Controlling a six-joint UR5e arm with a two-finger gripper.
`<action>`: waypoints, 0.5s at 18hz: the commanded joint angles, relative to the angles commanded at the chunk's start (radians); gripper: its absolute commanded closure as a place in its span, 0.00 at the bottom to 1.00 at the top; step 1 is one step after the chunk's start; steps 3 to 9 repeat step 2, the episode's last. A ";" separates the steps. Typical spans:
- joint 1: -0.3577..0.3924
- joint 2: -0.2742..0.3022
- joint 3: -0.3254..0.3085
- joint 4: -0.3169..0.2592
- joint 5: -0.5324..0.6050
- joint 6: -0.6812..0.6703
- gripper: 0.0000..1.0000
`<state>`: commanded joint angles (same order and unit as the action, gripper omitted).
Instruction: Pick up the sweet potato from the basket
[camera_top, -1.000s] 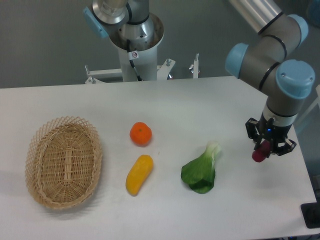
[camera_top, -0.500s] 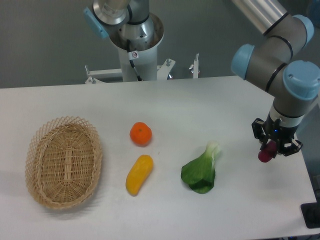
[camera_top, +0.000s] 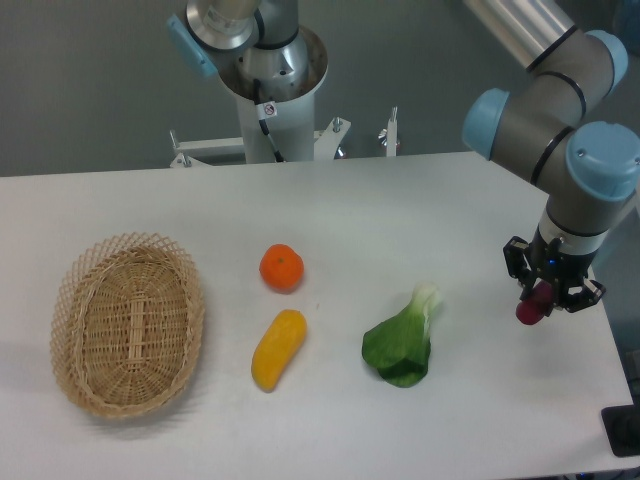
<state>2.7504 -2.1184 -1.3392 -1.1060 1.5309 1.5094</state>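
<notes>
Bare table (camera_top: 480, 400) lies around the hand (camera_top: 545, 298); only the bok choy (camera_top: 402, 343) stands near.

Bright, even overhead light, soft faint shadows on the table (camera_top: 330, 200), focus sharp throughout

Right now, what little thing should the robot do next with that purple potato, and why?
Probably carry it left toward the basket. The tool is shut on the sweet potato, far to the right of the basket, which has nothing in it. The potato hangs well above the white table, so the picking up looks done.
</notes>
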 joint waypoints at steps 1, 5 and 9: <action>0.000 0.000 -0.002 0.000 0.000 -0.002 0.75; 0.000 0.000 -0.003 0.000 0.000 -0.003 0.75; 0.000 0.000 -0.003 0.000 0.000 -0.003 0.75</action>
